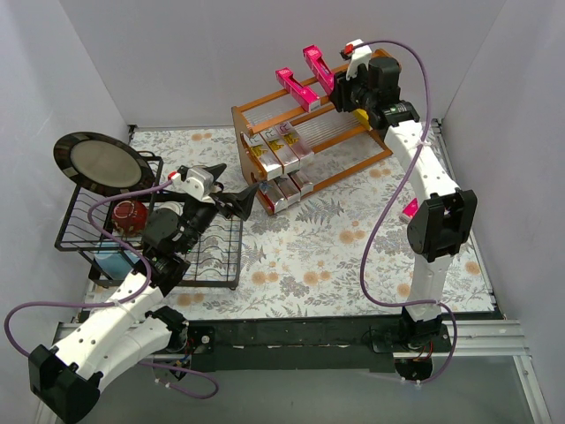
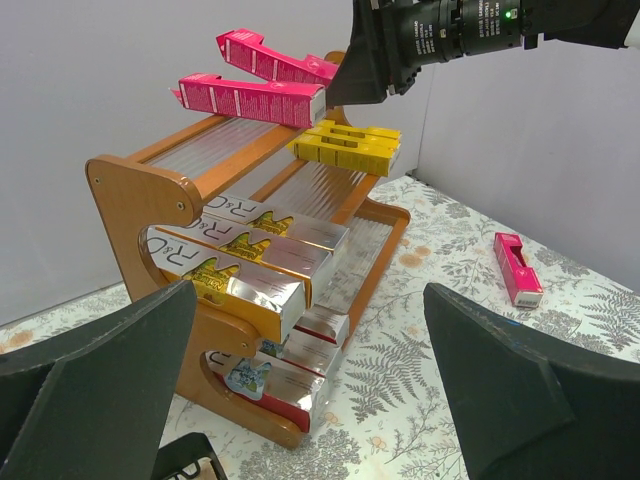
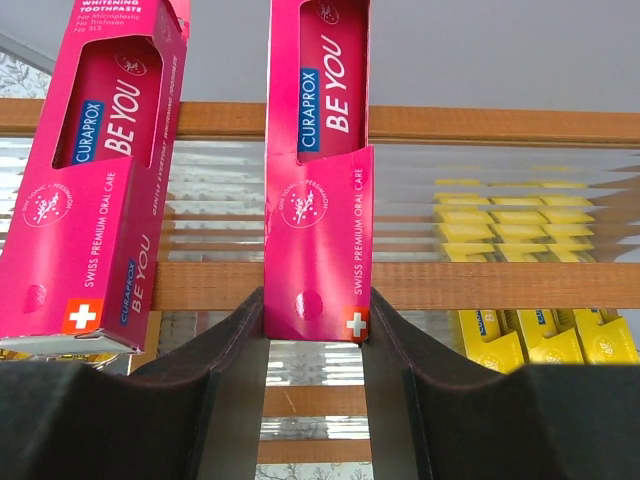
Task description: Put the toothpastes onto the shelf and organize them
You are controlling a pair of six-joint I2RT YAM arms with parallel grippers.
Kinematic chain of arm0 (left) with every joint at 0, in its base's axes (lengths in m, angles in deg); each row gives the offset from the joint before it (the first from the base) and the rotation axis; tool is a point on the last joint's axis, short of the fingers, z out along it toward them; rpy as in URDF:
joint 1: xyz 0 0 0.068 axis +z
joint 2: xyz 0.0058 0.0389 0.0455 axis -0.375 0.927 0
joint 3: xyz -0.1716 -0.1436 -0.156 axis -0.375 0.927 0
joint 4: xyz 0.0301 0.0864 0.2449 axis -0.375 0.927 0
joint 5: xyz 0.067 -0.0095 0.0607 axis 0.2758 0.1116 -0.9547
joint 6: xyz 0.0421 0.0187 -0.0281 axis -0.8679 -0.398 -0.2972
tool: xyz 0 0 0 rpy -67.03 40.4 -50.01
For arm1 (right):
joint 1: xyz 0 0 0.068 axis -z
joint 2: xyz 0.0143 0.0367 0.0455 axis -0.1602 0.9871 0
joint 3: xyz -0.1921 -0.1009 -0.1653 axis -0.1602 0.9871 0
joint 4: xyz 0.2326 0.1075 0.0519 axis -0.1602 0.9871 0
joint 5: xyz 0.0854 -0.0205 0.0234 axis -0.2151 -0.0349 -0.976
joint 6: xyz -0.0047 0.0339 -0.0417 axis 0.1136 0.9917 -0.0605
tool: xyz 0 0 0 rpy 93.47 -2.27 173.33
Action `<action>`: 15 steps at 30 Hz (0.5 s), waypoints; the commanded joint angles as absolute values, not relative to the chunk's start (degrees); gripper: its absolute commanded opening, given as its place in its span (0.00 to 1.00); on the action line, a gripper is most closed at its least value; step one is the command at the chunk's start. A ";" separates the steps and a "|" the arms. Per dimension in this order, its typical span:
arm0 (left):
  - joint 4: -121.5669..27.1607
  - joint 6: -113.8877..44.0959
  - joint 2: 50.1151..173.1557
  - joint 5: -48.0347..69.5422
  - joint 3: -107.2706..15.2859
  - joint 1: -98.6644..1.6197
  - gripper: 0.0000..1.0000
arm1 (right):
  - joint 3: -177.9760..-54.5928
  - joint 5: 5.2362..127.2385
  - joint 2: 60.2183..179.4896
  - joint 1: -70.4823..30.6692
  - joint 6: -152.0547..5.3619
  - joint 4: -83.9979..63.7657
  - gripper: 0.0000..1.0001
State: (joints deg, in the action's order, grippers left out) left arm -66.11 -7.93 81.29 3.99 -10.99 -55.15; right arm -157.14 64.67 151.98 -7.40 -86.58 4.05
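- Black wire dish rack (image 1: 75,221), far left: it carries a dark plate (image 1: 101,165) and a red bowl (image 1: 129,213).
- Left gripper (image 1: 240,200): you have it hovering just beside the shelf's left side panel. Its fingers (image 2: 100,390) are spread wide with nothing between them.
- Shelf (image 1: 240,124): it stands at the back centre of the floral table (image 1: 309,256).
- Silver-gold cartons (image 2: 250,255): these lie side by side on the middle tier at its left end. More cartons (image 2: 290,375) lie on the lowest tier.
- Resting magenta carton (image 3: 90,180): it lies on the top tier.
- Held magenta carton (image 3: 320,200): it sits just right of the resting one, over the top tier and tilted. You cannot tell whether it touches the rods.
- Right gripper (image 3: 316,320): its jaws are closed on the near end of the held magenta carton, one finger pressing each side.
- Yellow cartons (image 2: 350,148): they are grouped at the right end, one tier below the top.
- Loose magenta carton (image 1: 410,210): it lies flat on the table, well apart from the shelf and beside the right arm.
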 commanded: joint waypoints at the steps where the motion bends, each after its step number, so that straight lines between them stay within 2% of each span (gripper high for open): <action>1: -66.11 -8.68 80.53 3.90 -11.18 -55.25 0.98 | -160.45 63.24 150.92 -7.22 -86.75 1.68 0.38; 15: -65.93 -8.86 80.26 3.72 -11.26 -55.25 0.98 | -158.60 62.63 150.92 -7.39 -84.29 -1.04 0.55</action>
State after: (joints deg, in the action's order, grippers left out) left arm -66.09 -7.97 81.24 3.99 -10.99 -55.15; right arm -157.18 63.49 152.07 -7.40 -85.33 3.22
